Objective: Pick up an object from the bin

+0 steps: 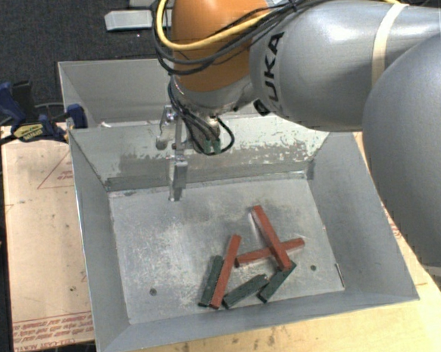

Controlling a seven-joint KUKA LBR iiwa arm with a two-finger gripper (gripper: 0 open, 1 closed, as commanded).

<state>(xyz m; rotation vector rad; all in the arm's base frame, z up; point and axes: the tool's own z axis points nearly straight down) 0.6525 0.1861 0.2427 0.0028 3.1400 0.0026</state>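
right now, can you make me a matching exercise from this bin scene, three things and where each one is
1 longest red-brown flat stick
2 leftmost dark green flat stick
3 orange dome cover on the arm

a up by the back wall of the grey metal bin
b alongside a slanted red-brown stick
c crossing over a shorter red-brown stick

Pairs: 1-c, 2-b, 3-a

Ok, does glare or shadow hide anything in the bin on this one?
Camera view: light falls evenly on the floor of the bin, with a patchy sheen on its back wall behind the gripper; the red and green sticks at front right cast only thin shadows and stay easy to tell apart; the arm covers the bin's far right corner.
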